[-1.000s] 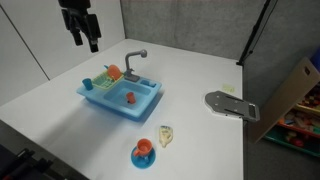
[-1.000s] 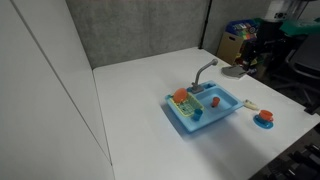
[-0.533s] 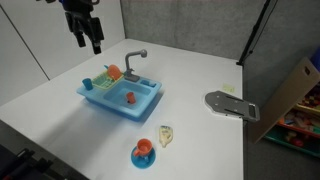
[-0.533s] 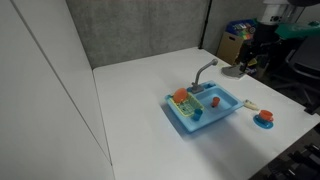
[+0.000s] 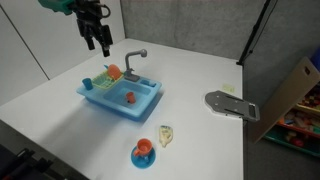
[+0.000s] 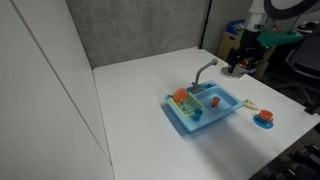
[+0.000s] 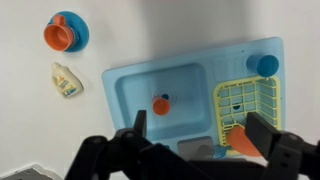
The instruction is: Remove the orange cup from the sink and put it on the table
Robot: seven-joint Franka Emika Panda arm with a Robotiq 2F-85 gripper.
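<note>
A small orange cup stands in the basin of a blue toy sink. It also shows in both exterior views, with the sink on a white table. My gripper is open and empty. In the exterior views it hangs high above the table, beyond the faucet side of the sink. In the wrist view its fingers frame the sink's lower edge.
A yellow rack in the sink holds an orange item, with a blue cup beside it. Another orange cup on a blue saucer and a small bottle lie near the table's front. A grey object lies near the table edge.
My gripper has moved sideways toward the sink, staying high and open. Nothing on the table has moved.
</note>
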